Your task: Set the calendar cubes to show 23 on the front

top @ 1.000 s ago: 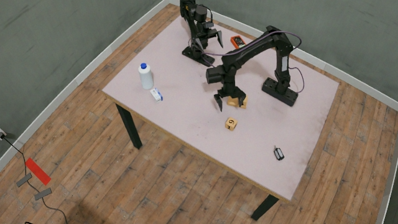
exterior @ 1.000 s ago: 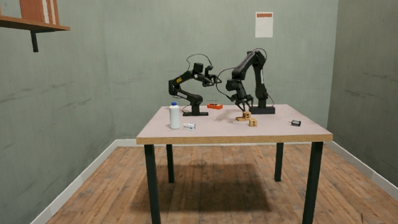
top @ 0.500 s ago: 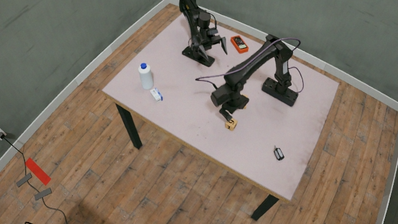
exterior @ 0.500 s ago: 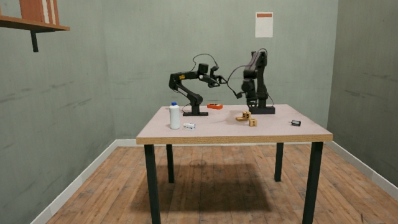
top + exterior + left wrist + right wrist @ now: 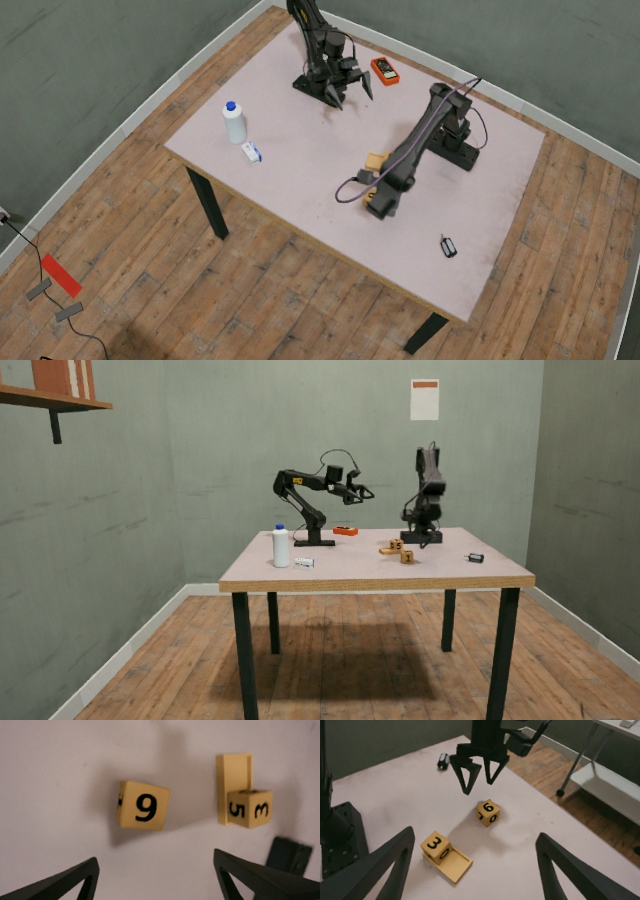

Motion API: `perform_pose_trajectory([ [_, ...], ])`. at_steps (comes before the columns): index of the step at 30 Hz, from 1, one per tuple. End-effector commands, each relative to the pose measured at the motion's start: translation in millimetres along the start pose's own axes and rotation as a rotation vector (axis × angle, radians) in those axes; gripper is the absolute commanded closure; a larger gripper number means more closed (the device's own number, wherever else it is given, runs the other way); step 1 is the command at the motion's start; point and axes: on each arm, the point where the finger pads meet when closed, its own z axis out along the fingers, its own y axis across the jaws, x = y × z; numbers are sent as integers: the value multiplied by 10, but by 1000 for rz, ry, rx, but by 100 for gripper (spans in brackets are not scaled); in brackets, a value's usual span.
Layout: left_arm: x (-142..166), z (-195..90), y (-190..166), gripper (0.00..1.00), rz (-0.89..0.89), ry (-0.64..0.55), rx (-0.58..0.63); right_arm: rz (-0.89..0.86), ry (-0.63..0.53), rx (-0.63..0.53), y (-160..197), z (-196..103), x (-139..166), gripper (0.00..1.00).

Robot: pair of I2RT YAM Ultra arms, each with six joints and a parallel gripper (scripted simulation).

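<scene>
A wooden tray (image 5: pixel 234 786) lies on the table with one number cube (image 5: pixel 249 808) in one end of it; this cube shows 5 and 3 in the left wrist view and 3 on top in the right wrist view (image 5: pixel 436 847). The second cube (image 5: pixel 143 805) lies loose on the table beside the tray, with 9 towards the left wrist camera. My left gripper (image 5: pixel 478 788) is open and empty, and hangs fingers down above the loose cube (image 5: pixel 488 812) without touching it. My right gripper (image 5: pixel 352 97) is open and empty, held high near its base, far from the cubes.
A white bottle (image 5: pixel 234 122) and a small white and blue box (image 5: pixel 251 152) stand near one table edge. An orange device (image 5: pixel 384 71) lies beside the right arm's base. A small black object (image 5: pixel 448 247) lies near the front corner.
</scene>
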Motion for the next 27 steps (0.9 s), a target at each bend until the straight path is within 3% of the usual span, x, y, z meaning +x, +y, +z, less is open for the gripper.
perform_pose_trajectory([
  [1,-73,-77,-27,0,-137,-155,122,2,-20,-3,23,103,4,0],
  [3,-73,-77,-27,0,-137,-155,122,2,-20,-3,23,103,4,0],
  [15,243,-98,273,0,-574,-486,379,1,28,-13,52,236,183,0],
  [27,326,-67,314,0,-587,-493,373,1,28,-13,52,236,183,0],
])
